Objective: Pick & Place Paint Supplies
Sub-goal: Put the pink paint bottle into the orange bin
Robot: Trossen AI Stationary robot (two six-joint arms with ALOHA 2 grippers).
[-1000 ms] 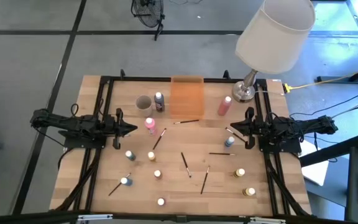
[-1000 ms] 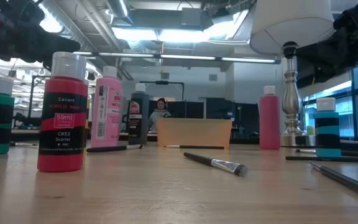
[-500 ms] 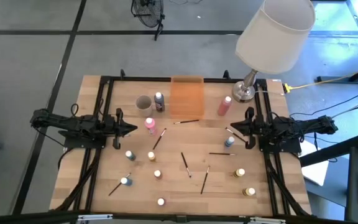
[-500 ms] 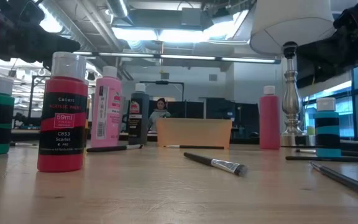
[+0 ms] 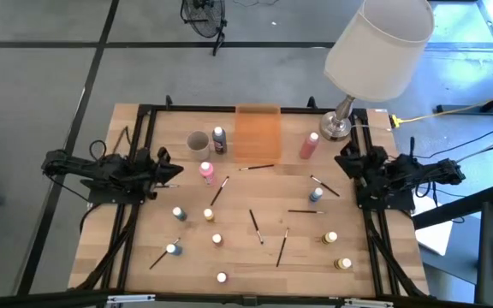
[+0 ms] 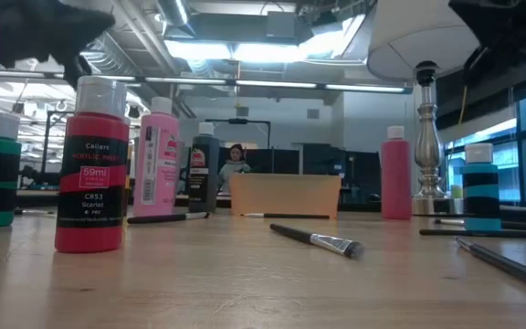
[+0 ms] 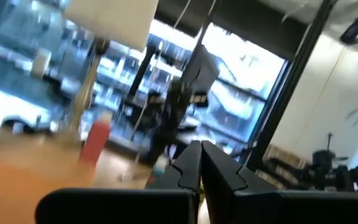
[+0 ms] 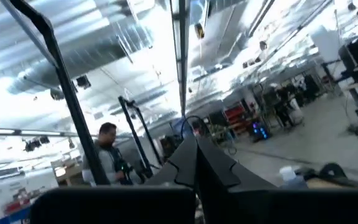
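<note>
Red paint bottle [image 6: 91, 164] near left in low view, label reads "ACRYLIC PAINT", "59ml", "C853 Scarlet". Pink bottle [image 6: 157, 157] behind it has print too small to read. Left gripper [image 5: 176, 168] at table's left edge, right gripper [image 5: 342, 157] at right edge; both pinched closed, holding nothing. Pots and brushes scattered mid-table; orange tray [image 5: 257, 133] far centre.

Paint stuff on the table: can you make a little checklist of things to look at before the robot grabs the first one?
1. Left claw empty, shut: ok.
2. Right claw empty, shut: ok.
3. Claws opened for grabbing: not ok.
4. Orange tray free to reach at the table's far edge: ok.
5. Pink bottle upright near left claw: ok.
6. Paintbrushes lying flat, apart from the pots: ok.
</note>
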